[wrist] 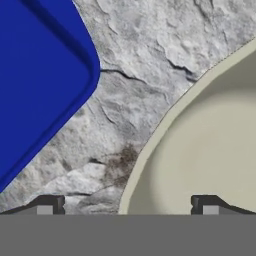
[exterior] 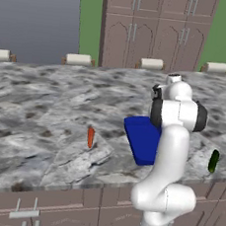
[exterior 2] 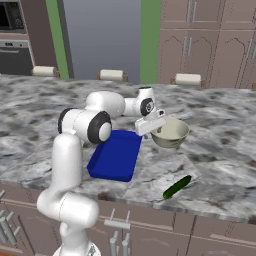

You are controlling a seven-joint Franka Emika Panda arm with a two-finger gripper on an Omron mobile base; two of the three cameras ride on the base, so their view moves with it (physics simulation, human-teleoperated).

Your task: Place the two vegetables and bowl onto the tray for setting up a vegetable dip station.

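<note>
While the gripper (wrist: 127, 205) hangs over the near rim of the bowl (exterior 2: 170, 132) with its jaws spread wide, one fingertip (wrist: 210, 204) sits above the bowl's pale inside and the other over bare marble, so it's holding nothing; the blue tray (exterior 2: 116, 154) lies just beside the bowl on the counter (exterior: 46, 107), not touching it; the carrot (exterior: 90, 137) rests well off on the tray's far side; the green vegetable (exterior 2: 177, 187) lies near the counter's front edge, close to the bowl.
</note>
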